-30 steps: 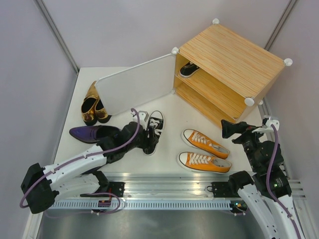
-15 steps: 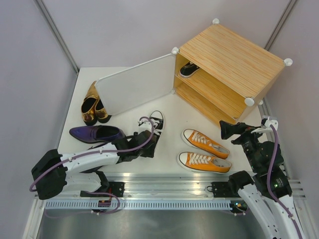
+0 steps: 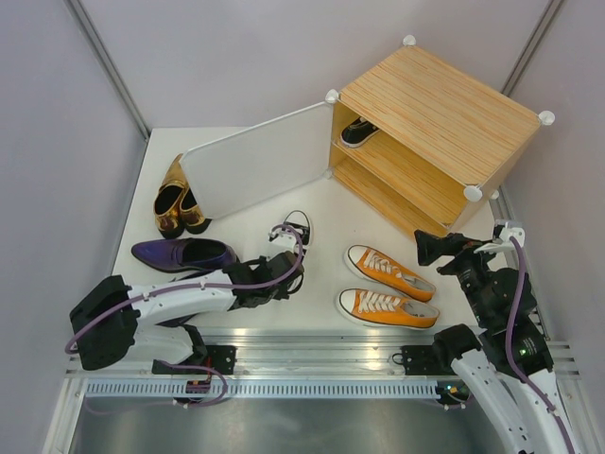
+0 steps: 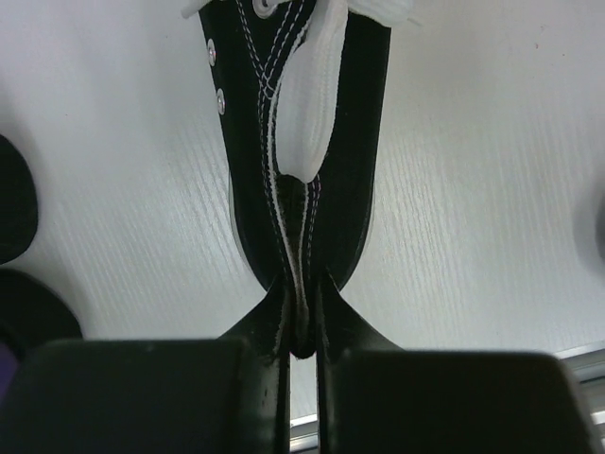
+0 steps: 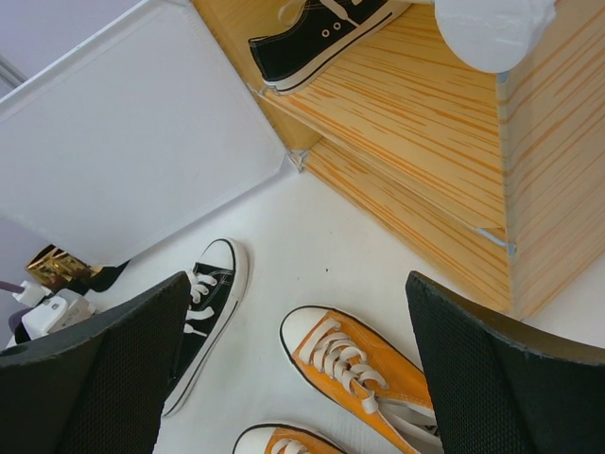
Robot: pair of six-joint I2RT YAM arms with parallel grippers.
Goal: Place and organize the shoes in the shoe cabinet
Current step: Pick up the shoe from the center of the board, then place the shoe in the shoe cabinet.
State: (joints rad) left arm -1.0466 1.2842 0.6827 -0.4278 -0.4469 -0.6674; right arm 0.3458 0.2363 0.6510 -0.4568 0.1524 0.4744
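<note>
Gold pumps (image 3: 175, 203) and purple loafer (image 3: 184, 253) sit on bench (image 3: 326, 218), left of left gripper (image 4: 301, 345). Left gripper pinched tight on heel of black sneaker (image 4: 302, 142), toe pointing away from it. Orange sneakers (image 3: 383, 307) lie between the two grippers. Right gripper (image 5: 295, 284) jaws wide apart, holding nothing. Shoe cabinet (image 3: 444, 113) ahead of it, door (image 3: 255, 170) swung open, other black sneaker (image 5: 317, 38) on its inner shelf

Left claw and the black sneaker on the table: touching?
Touching. The left wrist view shows the left claw shut on the black sneaker, with the sneaker's heel edge pinched between the closed jaws.
</note>
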